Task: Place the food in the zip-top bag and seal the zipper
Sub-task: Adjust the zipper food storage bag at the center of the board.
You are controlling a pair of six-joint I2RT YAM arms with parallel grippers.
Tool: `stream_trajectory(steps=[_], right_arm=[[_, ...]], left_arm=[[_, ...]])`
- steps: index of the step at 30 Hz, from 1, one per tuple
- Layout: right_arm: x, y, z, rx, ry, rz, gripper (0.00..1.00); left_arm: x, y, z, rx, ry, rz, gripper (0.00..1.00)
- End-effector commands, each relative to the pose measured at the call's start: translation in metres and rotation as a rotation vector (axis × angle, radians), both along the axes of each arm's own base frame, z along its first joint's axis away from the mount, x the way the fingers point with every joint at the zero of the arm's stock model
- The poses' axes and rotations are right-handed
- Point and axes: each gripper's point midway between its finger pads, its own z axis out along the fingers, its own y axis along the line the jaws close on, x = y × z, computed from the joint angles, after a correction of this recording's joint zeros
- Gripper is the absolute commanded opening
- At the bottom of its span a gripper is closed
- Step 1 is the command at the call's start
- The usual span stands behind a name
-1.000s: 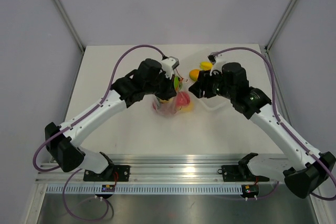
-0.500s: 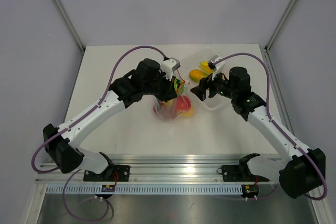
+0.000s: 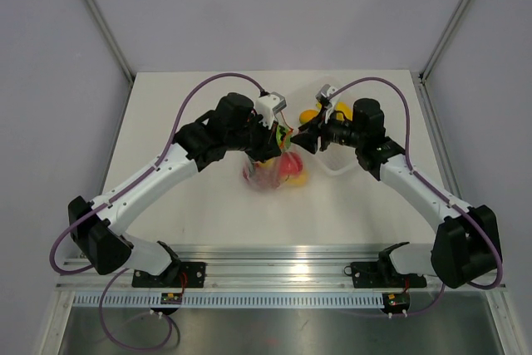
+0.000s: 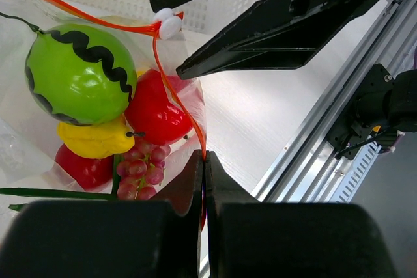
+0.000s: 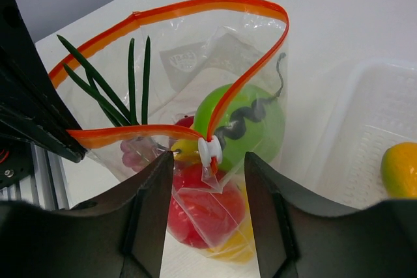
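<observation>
The zip-top bag hangs from my left gripper, which is shut on the orange-red zipper near one end. The bag holds a green round fruit, a red fruit, a yellow pepper, grapes and green stalks. Its mouth gapes open in the right wrist view. The white slider sits on the zipper. My right gripper is open, its fingers on either side of the slider and just below it, not touching. The right gripper also shows in the top view.
A translucent white tray stands right of the bag and holds an orange-green mango. In the top view the tray's rim lies under my right arm. The metal rail runs along the table's near edge.
My right gripper has moved left from over the tray to the bag's mouth, at the slider. My left gripper has kept its hold on the zipper, nearly still.
</observation>
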Motion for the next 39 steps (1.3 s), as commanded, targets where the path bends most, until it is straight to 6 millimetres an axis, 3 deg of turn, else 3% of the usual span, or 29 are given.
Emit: stream_trajectory(steps=[1, 8, 13, 18, 21, 22, 23, 25, 28, 29, 30, 34, 37, 39], right_arm=[[0.004, 0.010, 0.031, 0.070, -0.086, 0.045, 0.54], [0.004, 0.013, 0.027, 0.070, -0.041, 0.061, 0.32], [0.005, 0.009, 0.023, 0.067, -0.042, 0.030, 0.46], [0.006, 0.008, 0.014, 0.078, -0.002, 0.004, 0.47], [0.005, 0.010, 0.015, 0.104, 0.013, 0.008, 0.33], [0.004, 0.011, 0.016, 0.112, 0.023, 0.010, 0.23], [0.005, 0.011, 0.016, 0.115, 0.025, 0.005, 0.06], [0.006, 0.009, 0.019, 0.129, 0.020, -0.019, 0.00], [0.008, 0.003, 0.023, 0.149, 0.000, -0.067, 0.00], [0.009, 0.003, 0.023, 0.152, 0.000, -0.079, 0.00], [0.011, 0.000, 0.024, 0.156, -0.005, -0.101, 0.00], [0.010, -0.004, 0.030, 0.175, -0.002, -0.137, 0.00], [0.012, -0.006, 0.030, 0.176, 0.010, -0.158, 0.00], [0.013, -0.007, 0.032, 0.180, 0.012, -0.166, 0.00]], left_arm=[[0.002, -0.009, 0.032, -0.071, -0.065, -0.038, 0.00], [0.003, -0.009, 0.032, -0.066, -0.068, -0.038, 0.00], [0.005, -0.009, 0.036, -0.074, -0.077, -0.035, 0.00], [0.005, -0.012, 0.037, -0.079, -0.072, -0.037, 0.00], [0.006, -0.013, 0.033, -0.072, -0.063, -0.042, 0.00], [0.006, -0.014, 0.033, -0.071, -0.062, -0.042, 0.00], [0.007, -0.014, 0.032, -0.067, -0.061, -0.040, 0.00], [0.010, -0.015, 0.035, -0.071, -0.065, -0.028, 0.00], [0.024, -0.017, 0.048, -0.052, -0.076, 0.018, 0.28], [0.027, -0.009, 0.049, -0.008, -0.067, 0.054, 0.35], [0.031, -0.008, 0.066, -0.019, -0.088, 0.083, 0.39], [0.046, 0.039, 0.087, 0.034, -0.165, 0.340, 0.53], [0.041, 0.076, 0.087, 0.057, -0.150, 0.513, 0.56], [0.035, 0.092, 0.081, 0.054, -0.095, 0.605, 0.49]])
